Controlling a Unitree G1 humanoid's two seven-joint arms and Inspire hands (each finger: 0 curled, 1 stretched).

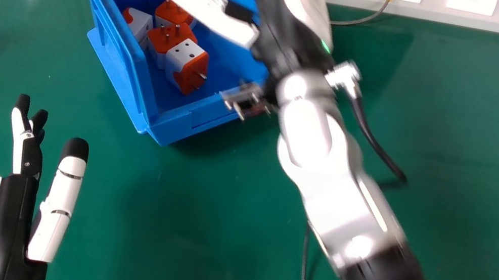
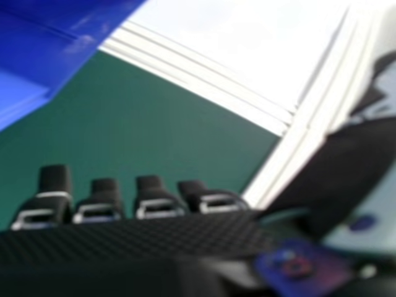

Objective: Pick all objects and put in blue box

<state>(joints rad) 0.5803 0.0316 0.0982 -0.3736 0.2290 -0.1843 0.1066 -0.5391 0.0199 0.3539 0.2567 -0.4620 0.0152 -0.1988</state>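
Hanging over smooth blue box (image 1: 117,32): right fingers (image 1: 208,9), black-tipped, seemingly outstretched.

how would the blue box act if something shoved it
The box has stiff-looking walls, so it would probably slide rather than flex. Its broad base should make tipping unlikely, though the adapters lying inside might shift or rattle.

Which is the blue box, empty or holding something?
Holding something: the blue box has orange-and-white plug adapters on its floor, seen through the open top in the head view.
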